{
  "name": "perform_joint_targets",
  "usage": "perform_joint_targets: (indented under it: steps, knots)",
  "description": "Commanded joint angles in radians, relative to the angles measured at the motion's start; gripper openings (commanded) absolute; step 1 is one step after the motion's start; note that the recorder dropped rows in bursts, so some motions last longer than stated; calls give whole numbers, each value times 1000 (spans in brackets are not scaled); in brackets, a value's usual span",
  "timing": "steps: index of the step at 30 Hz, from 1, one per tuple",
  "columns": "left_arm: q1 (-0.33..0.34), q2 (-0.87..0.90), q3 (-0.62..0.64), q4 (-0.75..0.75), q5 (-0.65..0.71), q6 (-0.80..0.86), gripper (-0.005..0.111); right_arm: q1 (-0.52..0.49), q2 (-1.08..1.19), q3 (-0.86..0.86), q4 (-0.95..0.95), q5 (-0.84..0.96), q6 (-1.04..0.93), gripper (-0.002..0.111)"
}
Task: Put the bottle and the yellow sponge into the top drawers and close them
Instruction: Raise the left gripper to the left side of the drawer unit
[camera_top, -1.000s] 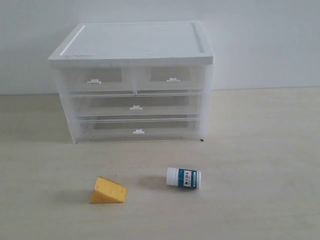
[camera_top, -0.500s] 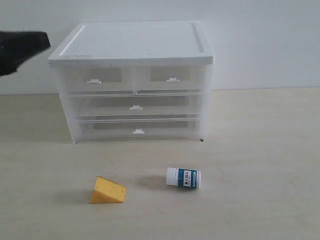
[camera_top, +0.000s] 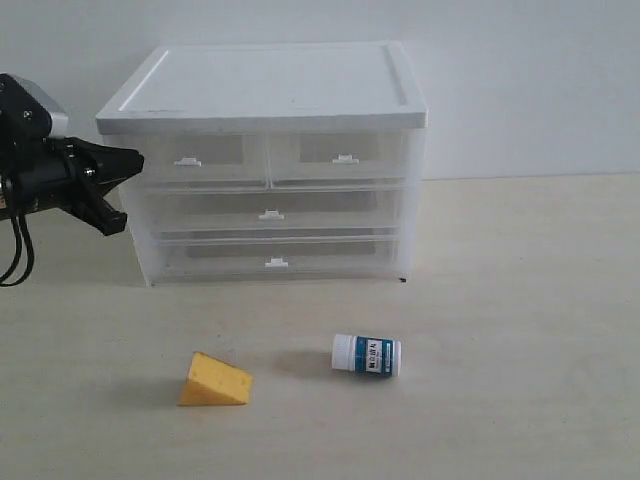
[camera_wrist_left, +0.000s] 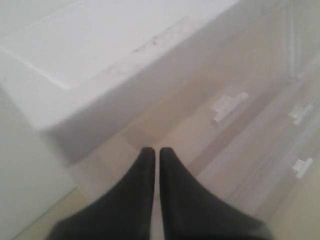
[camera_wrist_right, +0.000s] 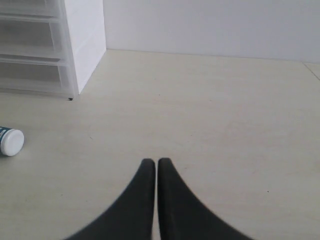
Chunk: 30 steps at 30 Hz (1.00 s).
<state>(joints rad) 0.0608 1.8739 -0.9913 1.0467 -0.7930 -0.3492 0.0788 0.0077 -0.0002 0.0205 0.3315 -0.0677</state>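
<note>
Black left gripper (camera_wrist_left: 156, 150) now in from table's (camera_top: 520, 300) left edge, by cabinet's (camera_top: 270, 85) left front corner, level w/ top drawers (camera_top: 190, 158); absent 1 s ago. Tips together, empty; same on right gripper (camera_wrist_right: 152, 161). Prob. approaching to open. Bottle (camera_top: 367, 355), yellow sponge (camera_top: 215, 381) unmoved nr front edge.
</note>
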Motion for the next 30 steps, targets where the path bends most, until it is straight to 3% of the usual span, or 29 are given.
perform_joint_targets:
  steps: [1, 20, 27, 30]
  knots:
    - [-4, 31, -30, -39, -14, 38, 4, -8, -8, 0, -6, -6, 1, 0]
    - [-4, 35, -46, -38, -114, 58, 4, -8, -8, 0, -6, -6, 1, 0]
    - [-39, 35, -48, -114, 41, 28, 4, -8, -8, 0, -6, -6, 1, 0]
    - [-56, 35, -48, -112, 39, 28, 4, -8, -8, 0, -6, -6, 1, 0]
